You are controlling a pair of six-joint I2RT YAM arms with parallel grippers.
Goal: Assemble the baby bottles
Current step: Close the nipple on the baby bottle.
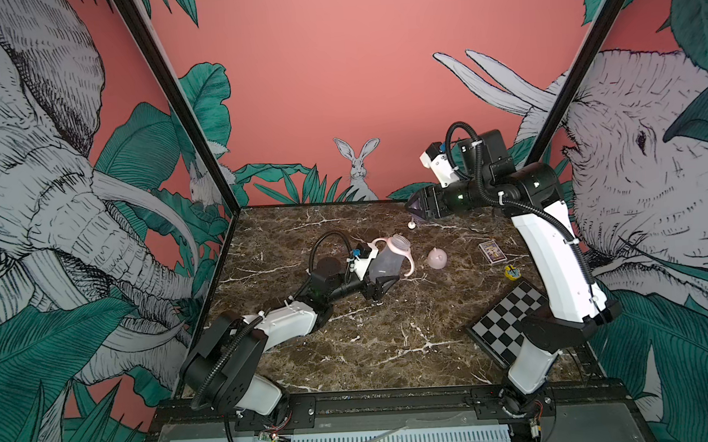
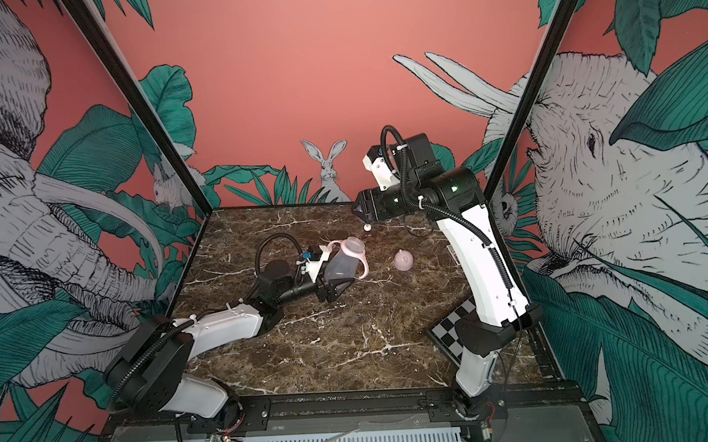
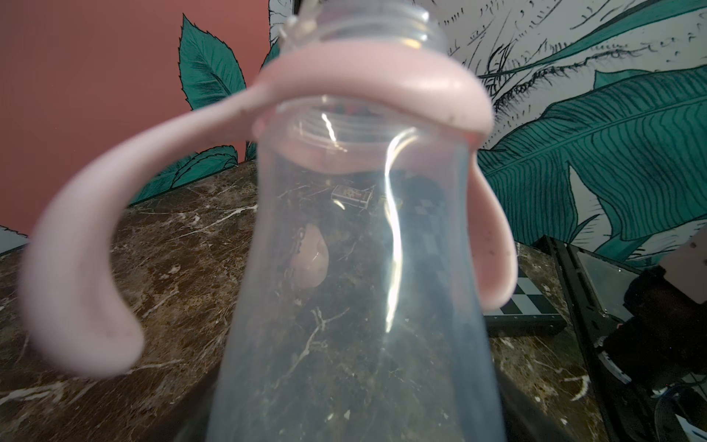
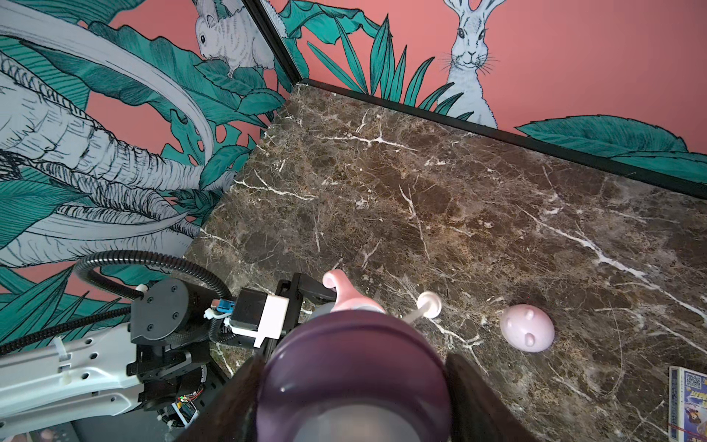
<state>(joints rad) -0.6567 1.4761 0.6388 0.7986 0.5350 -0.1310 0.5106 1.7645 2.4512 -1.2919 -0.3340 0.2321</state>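
Bottle body (image 1: 388, 264) is mid-table, a bit left of centre, clamped low down by the left pincer (image 1: 374, 288); it leans w/ its open threaded mouth up and toward the far right; handle ring (image 3: 367, 88) already sits round the neck, both handles hanging down the sides; we can't tell if the base touches the table (image 1: 392, 353). Right pincer (image 1: 415, 208) is closed on the purple nipple collar (image 4: 352, 344), high over the far-right part of the table, well apart from the mouth; weighted straw (image 4: 428, 304) dangles below it, its end well above the table top. Dome cap (image 1: 437, 258) lies right of the bottle, untouched; card box (image 1: 492, 251) and checkerboard (image 1: 511, 322) lie further right, no part of the job.

Risks, as we judge them: the straw hangs free, so any quick move could set it swinging; it may then catch the rim or a handle instead of dropping inside. Bottle is tilted and the collar comes in sideways; unless the axes line up, threads could cross or the collar could sit crooked. Body is smooth plastic held only near its base; a push or twist at the neck may lever it round or slip it out. Ring looks loose; it could ride up and foul the thread.

Pose: left arm lies low, stretched from the near-left base toward centre, wrist approx. level. Right arm stands tall from the near-right base, elbow high, wrist folded so its pincer points left.
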